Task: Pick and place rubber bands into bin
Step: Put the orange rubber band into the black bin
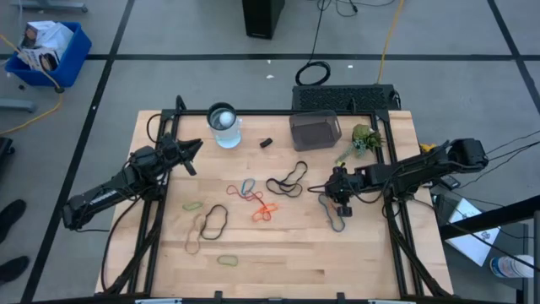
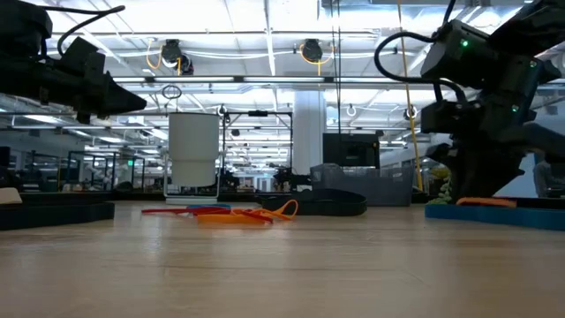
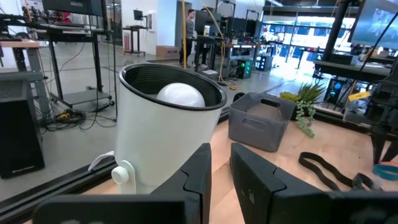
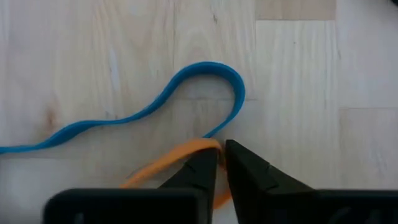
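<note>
Several rubber bands lie flat on the wooden table: a black one [image 1: 287,181], a blue and red tangle [image 1: 246,189], an orange one [image 1: 263,211], a dark one [image 1: 211,221] and green ones [image 1: 193,204]. The smoky-grey bin [image 1: 315,130] stands at the far middle, also in the left wrist view [image 3: 261,121]. My right gripper [image 1: 340,201] points down at the table's right, shut on an orange band [image 4: 168,163] beside a blue band [image 4: 186,87]. My left gripper [image 1: 192,152] waits slightly open and empty at the left, near the white cylinder. My right gripper pinches the orange band at the top of its curve [image 4: 208,146] between its two fingertips [image 4: 202,168], coming from above and pointing down. The band's free part lies on the wood, next to the blue band's loop; the low view shows it at table height [image 2: 481,201].
A white round cylinder [image 1: 224,127] stands at the far left-middle, close in front of my left gripper [image 3: 161,137]. A small green plant [image 1: 364,139] stands right of the bin. A small black piece [image 1: 265,142] lies between cylinder and bin. A dark band [image 1: 337,221] lies near my right gripper.
</note>
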Controlling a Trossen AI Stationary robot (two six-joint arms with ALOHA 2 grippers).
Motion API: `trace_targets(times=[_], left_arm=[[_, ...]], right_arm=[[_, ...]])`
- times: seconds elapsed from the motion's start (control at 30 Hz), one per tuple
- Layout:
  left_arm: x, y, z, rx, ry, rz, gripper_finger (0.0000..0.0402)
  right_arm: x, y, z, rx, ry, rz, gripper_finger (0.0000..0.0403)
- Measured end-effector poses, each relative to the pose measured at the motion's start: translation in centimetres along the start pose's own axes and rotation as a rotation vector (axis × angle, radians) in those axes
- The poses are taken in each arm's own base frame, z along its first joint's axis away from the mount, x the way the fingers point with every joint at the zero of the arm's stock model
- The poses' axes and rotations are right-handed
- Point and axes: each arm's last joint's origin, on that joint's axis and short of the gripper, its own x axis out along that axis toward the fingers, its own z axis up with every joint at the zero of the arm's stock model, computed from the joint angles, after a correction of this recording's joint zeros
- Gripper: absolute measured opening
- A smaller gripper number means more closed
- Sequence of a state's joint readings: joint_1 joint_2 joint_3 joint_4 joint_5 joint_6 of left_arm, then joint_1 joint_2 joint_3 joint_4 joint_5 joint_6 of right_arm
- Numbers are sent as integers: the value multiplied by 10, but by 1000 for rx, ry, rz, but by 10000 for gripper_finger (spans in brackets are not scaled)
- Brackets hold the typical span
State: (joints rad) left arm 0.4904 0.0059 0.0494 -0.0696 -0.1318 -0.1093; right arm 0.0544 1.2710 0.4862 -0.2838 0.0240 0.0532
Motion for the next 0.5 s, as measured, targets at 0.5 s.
trace_targets(times=[0.5], left_arm=[[0,0,0,0,0,0,70]], right_arm=[[-23,-6,6,166,-174,-148,1]])
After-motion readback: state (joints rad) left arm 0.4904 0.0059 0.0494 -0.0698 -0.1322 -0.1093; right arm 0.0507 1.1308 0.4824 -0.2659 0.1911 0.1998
